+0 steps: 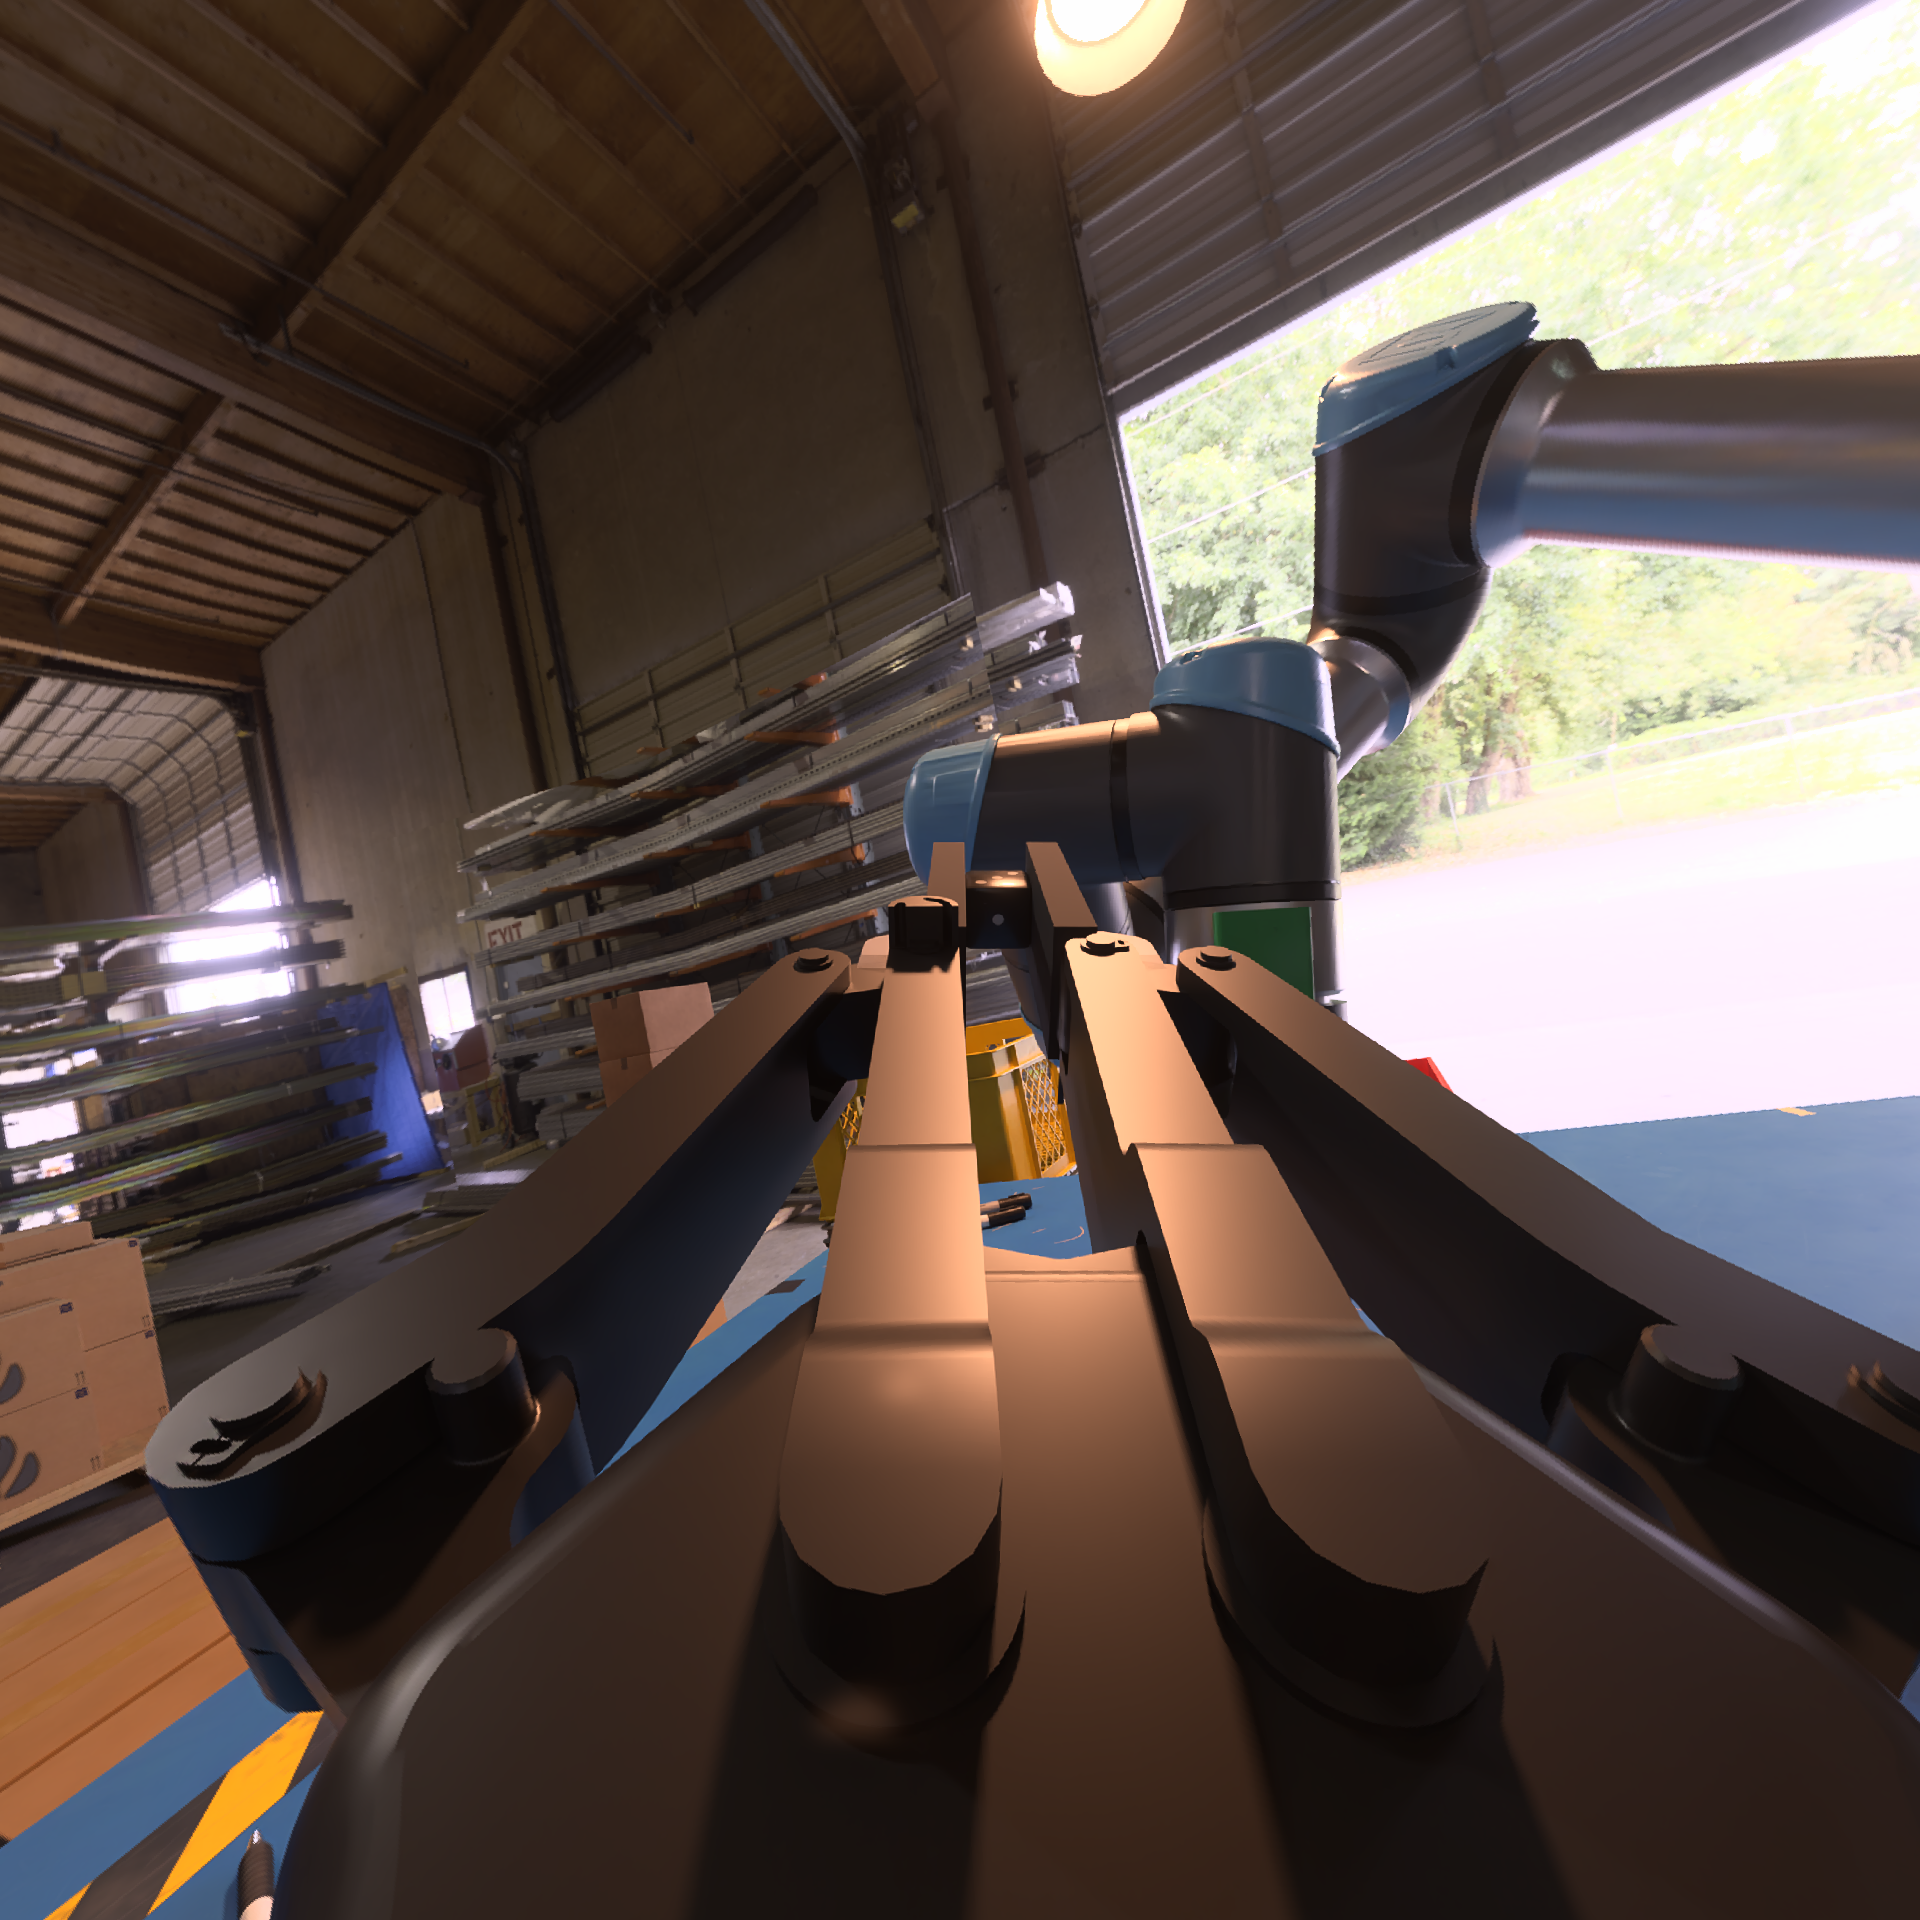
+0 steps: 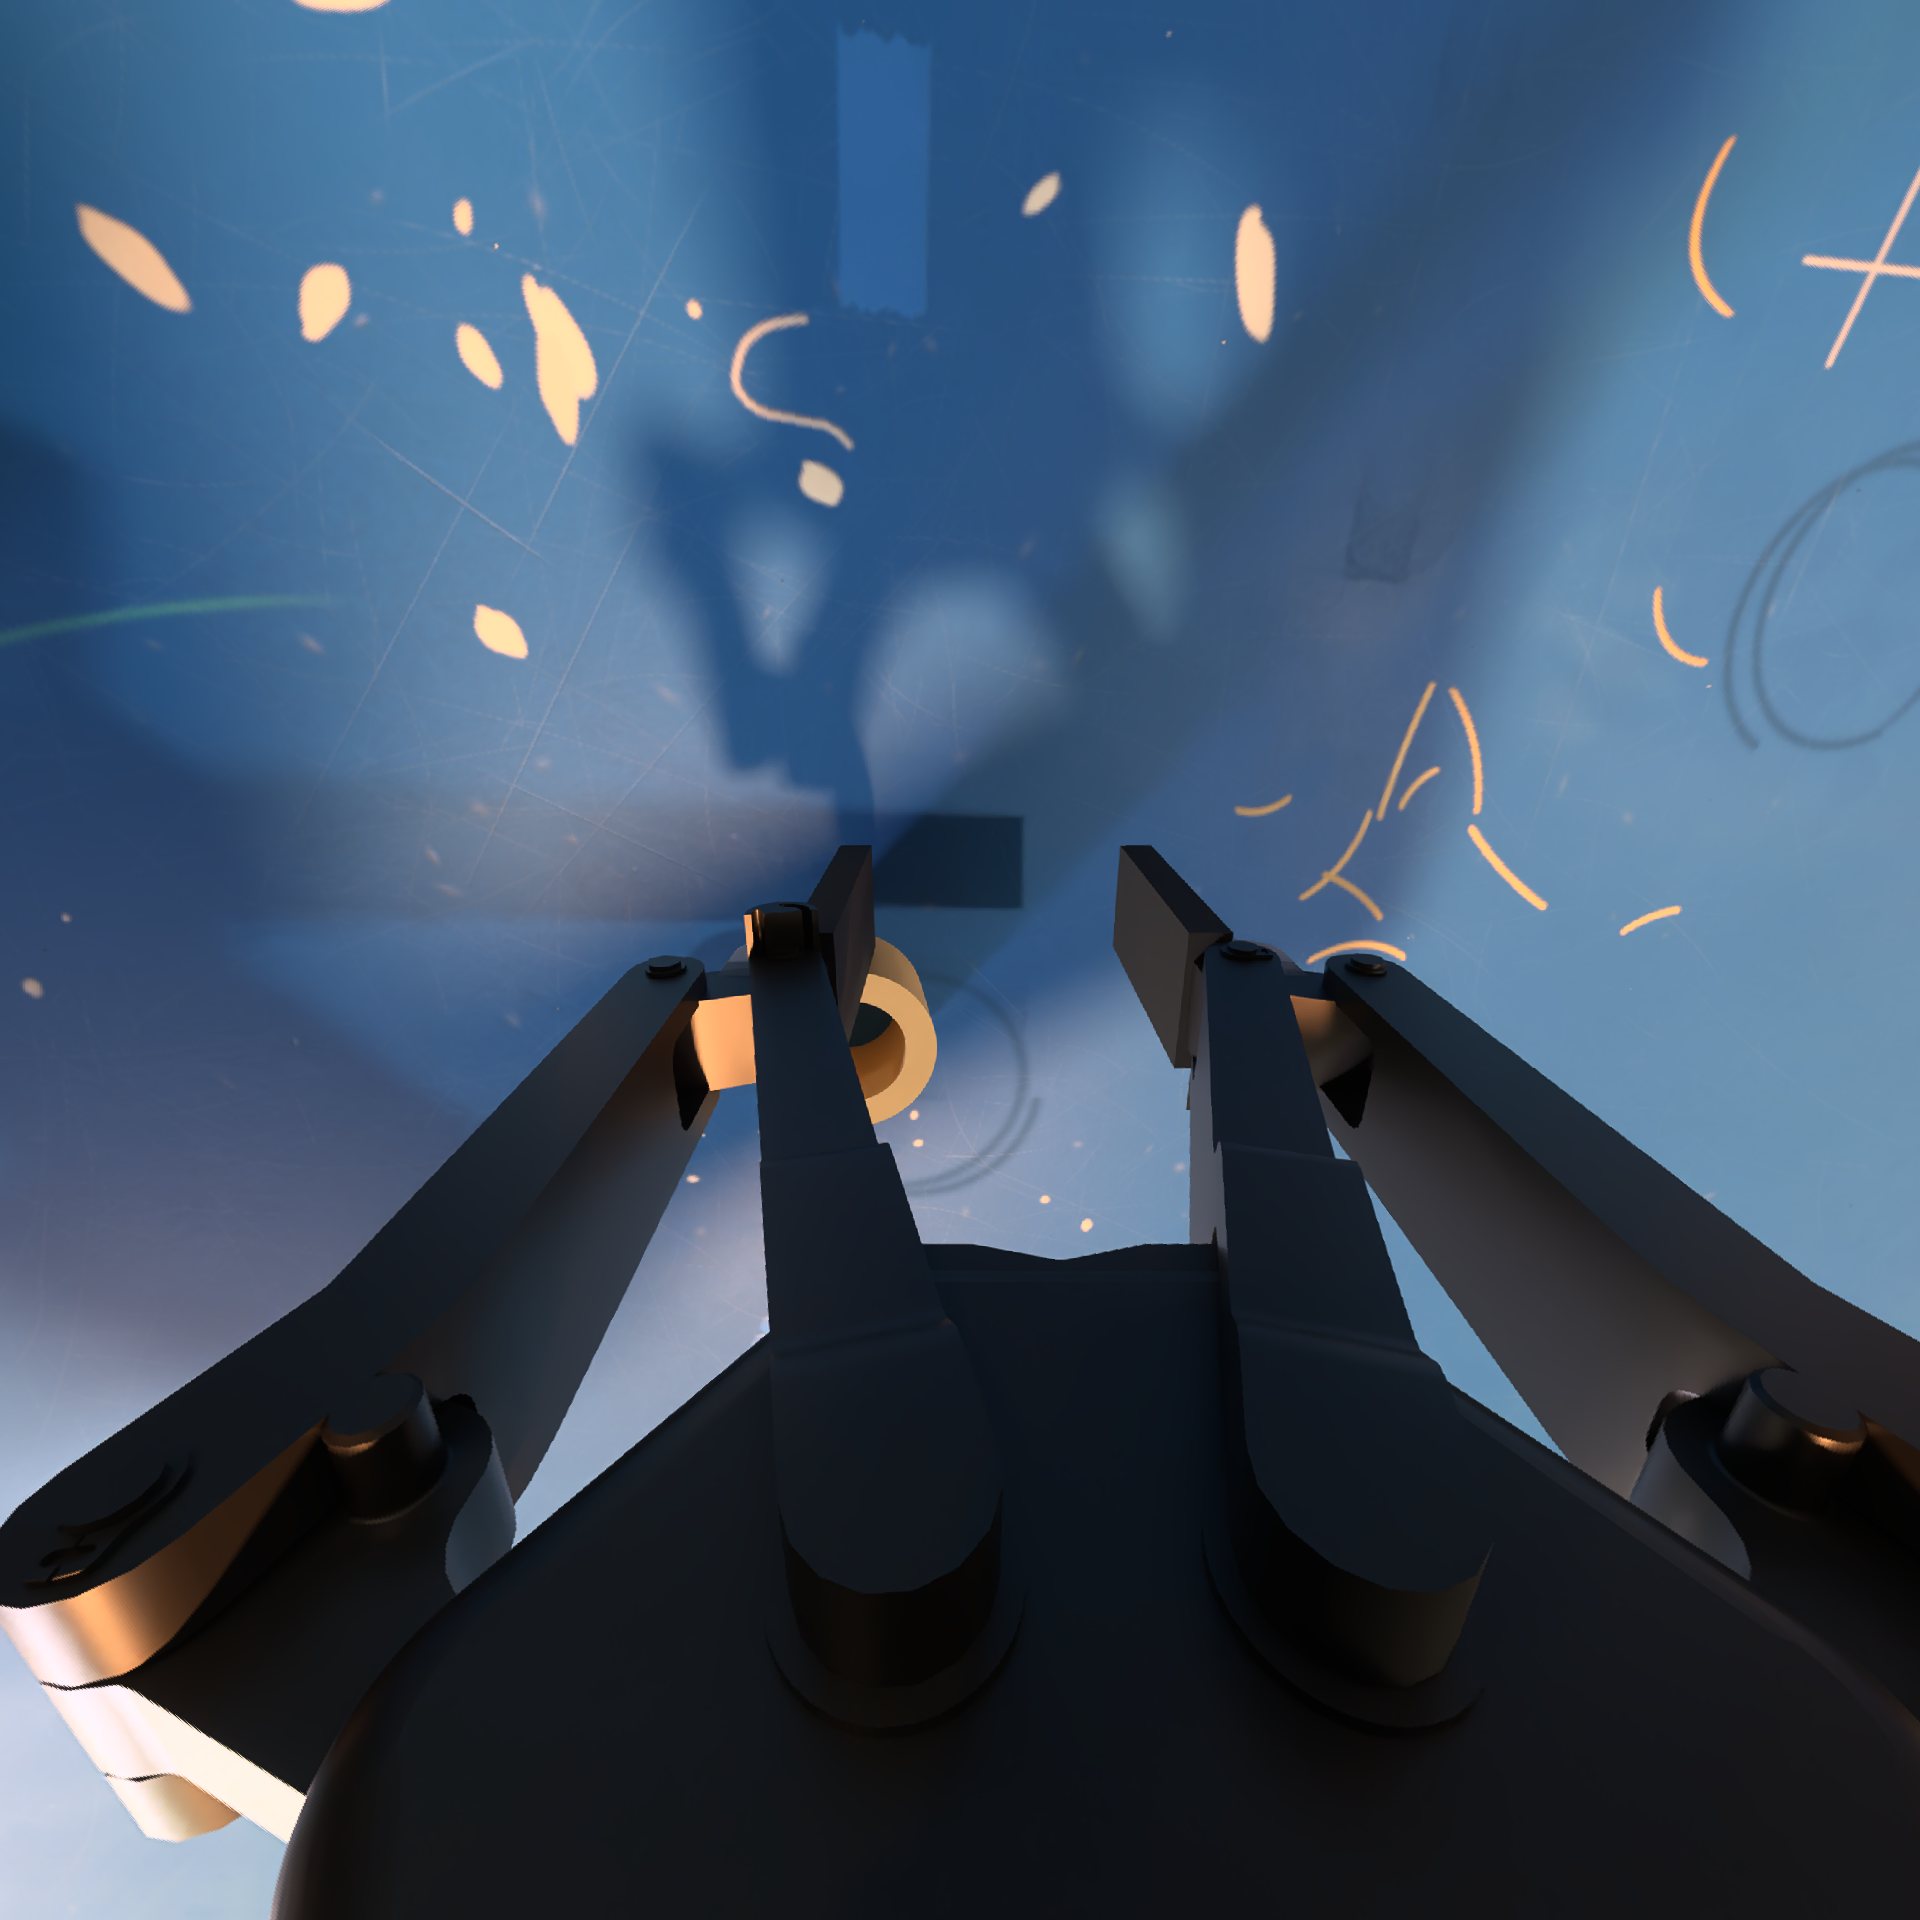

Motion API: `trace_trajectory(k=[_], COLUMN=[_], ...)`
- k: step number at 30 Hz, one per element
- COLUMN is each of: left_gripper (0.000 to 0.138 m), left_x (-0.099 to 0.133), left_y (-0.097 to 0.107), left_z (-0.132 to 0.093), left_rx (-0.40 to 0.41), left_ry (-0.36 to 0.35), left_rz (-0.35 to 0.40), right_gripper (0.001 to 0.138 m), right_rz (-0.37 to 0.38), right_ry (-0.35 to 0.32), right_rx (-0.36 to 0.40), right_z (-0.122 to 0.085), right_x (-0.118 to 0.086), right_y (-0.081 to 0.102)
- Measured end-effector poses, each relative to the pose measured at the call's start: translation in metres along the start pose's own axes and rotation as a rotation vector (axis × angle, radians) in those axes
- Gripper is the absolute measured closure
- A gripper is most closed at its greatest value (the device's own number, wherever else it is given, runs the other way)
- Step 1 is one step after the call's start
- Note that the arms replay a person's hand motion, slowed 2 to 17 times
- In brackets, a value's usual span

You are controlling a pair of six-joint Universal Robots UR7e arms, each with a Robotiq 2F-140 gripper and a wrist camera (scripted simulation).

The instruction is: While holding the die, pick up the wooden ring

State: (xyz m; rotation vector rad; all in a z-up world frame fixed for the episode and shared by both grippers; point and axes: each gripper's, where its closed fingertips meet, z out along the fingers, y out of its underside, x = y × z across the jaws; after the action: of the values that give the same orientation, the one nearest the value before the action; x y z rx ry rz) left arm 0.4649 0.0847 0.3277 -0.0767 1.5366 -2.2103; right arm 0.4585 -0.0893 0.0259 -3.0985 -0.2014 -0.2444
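Observation:
In the left wrist view my left gripper [image 1: 992,909] is raised and points level across the room. Its fingers are nearly together on a small dark die [image 1: 995,916] with a pale dot, pinched at the tips. In the right wrist view my right gripper [image 2: 992,935] is open and points down at the blue table [image 2: 416,520]. The tan wooden ring [image 2: 900,1029] sits between the fingers, against the inner side of the left finger [image 2: 842,914], which partly hides it. The right finger [image 2: 1153,935] stands well apart from it.
The right arm [image 1: 1226,790] reaches across ahead of the left gripper. A yellow crate [image 1: 1013,1101] and dark markers [image 1: 1003,1210] lie on the blue table [image 1: 1714,1195]. A black tape strip [image 2: 966,862] and a blue one [image 2: 883,171] mark the table.

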Motion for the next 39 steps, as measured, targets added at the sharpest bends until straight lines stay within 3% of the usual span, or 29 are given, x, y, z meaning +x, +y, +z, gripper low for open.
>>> trace_trajectory(k=[16,26,39], left_gripper=[0.123,0.123,0.123], left_x=[-0.004,-0.004,-0.003], left_y=[0.001,0.003,0.005], left_z=[-0.001,-0.001,0.001], left_rx=[0.004,0.003,-0.001], left_ry=[-0.006,-0.006,-0.003], left_rz=[-0.012,-0.02,-0.022], right_gripper=[0.076,0.076,0.079], right_rz=[0.23,0.417,0.596], right_ry=[0.066,0.075,0.081], right_rx=[0.149,0.297,0.524], right_z=[-0.021,-0.034,-0.053], right_x=[0.005,0.006,0.011], right_y=[-0.013,-0.031,-0.061])
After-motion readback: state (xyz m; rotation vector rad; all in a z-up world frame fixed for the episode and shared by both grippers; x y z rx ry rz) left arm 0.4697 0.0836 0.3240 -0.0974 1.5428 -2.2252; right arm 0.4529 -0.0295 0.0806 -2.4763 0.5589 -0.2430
